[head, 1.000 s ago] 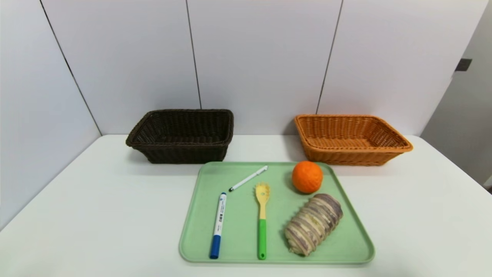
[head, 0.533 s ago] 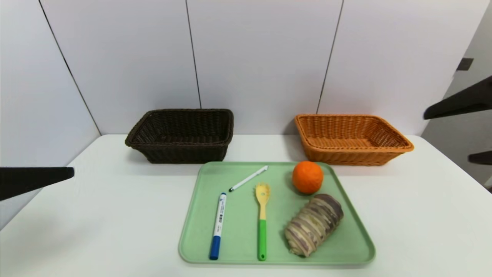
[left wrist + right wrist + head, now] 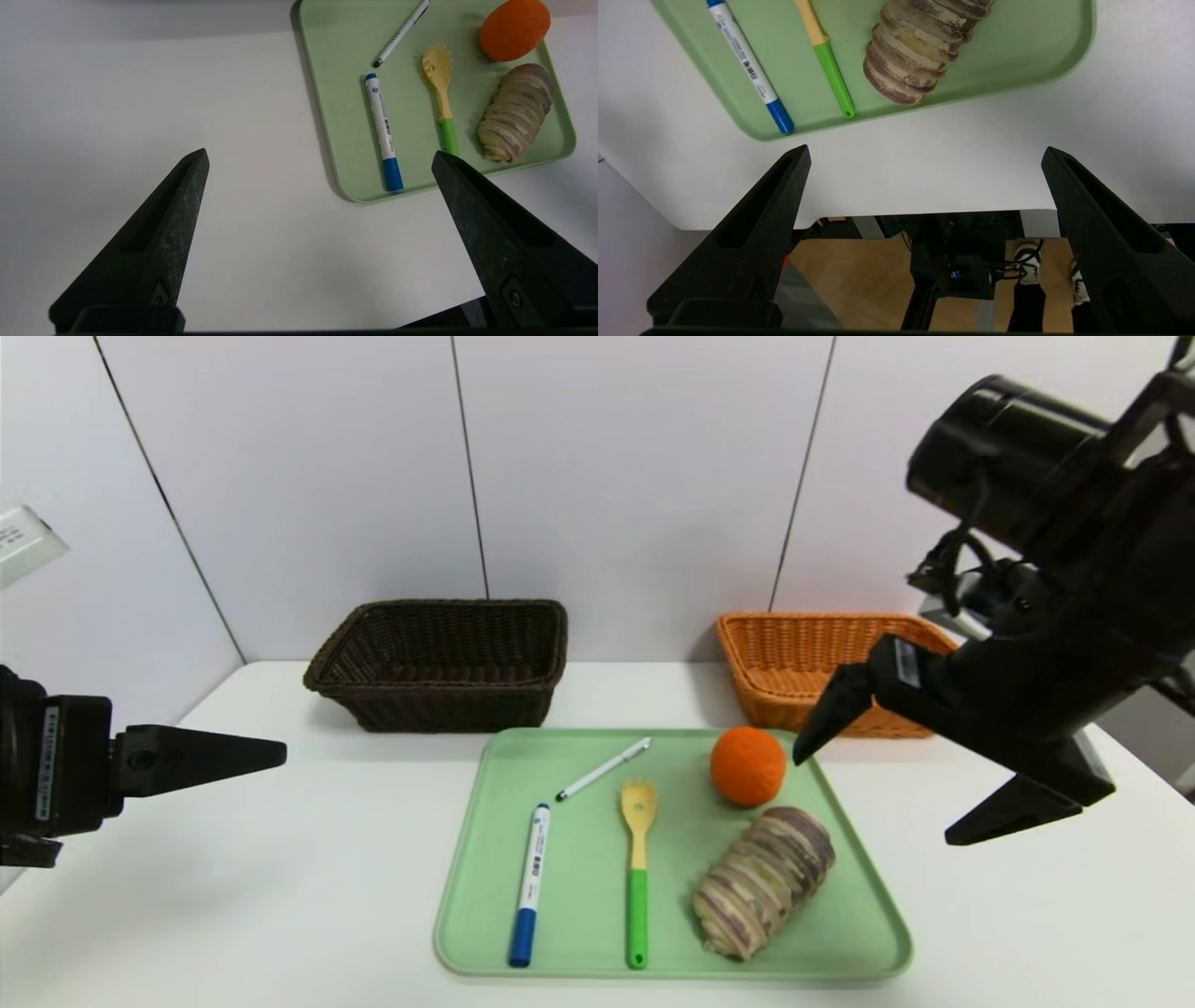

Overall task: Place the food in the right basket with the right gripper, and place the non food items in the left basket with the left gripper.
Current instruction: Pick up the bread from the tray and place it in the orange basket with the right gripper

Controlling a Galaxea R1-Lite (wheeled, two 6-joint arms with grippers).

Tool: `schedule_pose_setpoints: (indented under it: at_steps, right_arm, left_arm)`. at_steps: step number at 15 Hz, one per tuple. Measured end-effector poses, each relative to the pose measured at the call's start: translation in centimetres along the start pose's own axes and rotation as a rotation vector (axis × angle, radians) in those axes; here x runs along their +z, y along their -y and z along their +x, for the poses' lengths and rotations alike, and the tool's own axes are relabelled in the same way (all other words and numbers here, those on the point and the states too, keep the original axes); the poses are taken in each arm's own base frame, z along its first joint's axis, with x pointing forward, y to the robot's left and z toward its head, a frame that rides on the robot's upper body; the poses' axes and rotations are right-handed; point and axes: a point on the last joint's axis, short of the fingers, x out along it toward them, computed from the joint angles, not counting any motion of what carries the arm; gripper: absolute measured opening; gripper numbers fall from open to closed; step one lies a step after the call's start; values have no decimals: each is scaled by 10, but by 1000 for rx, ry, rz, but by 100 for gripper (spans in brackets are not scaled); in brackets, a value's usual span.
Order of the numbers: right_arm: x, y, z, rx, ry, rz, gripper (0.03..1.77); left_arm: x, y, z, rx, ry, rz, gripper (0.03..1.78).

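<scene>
A green tray (image 3: 485, 859) holds an orange fruit (image 3: 747, 765) and a striped purple-beige roll (image 3: 763, 881), both food. It also holds a blue-capped white marker (image 3: 529, 883), a thin white pen (image 3: 603, 769) and a yellow pasta spoon (image 3: 638, 868) with a green handle. Behind it stand the dark brown left basket (image 3: 439, 663) and the orange-tan right basket (image 3: 794, 663). My right gripper (image 3: 875, 798) hangs open above the tray's right edge, beside the fruit. Over the table's left part, well short of the tray, my left gripper (image 3: 320, 153) is open and holds nothing.
The white table (image 3: 280, 877) meets grey wall panels at the back and left. My right arm (image 3: 1055, 616) hides part of the orange-tan basket. The table's front edge (image 3: 924, 210) shows in the right wrist view, with floor below it.
Both arms have come into view from the sides. The right gripper has swung in toward the tray's right edge. The left gripper has pushed further in over the table's left part.
</scene>
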Motion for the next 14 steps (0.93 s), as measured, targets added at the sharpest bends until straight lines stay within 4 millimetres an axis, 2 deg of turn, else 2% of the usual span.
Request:
schedule_pose_setpoints:
  at_steps: [5, 8, 11, 14]
  right_arm:
    - [22, -18, 61, -120, -108, 42, 171]
    - [31, -24, 95, -180, -172, 71, 171]
    - [39, -28, 121, -197, -217, 119, 171]
    - [43, -28, 135, -211, -255, 146, 171]
  left_arm:
    - [4, 0, 29, -1, 60, -21, 169]
    - [6, 0, 45, -2, 34, -58, 169]
    - [6, 2, 56, -7, -1, -108, 169]
    - [8, 4, 60, -15, -10, -111, 169]
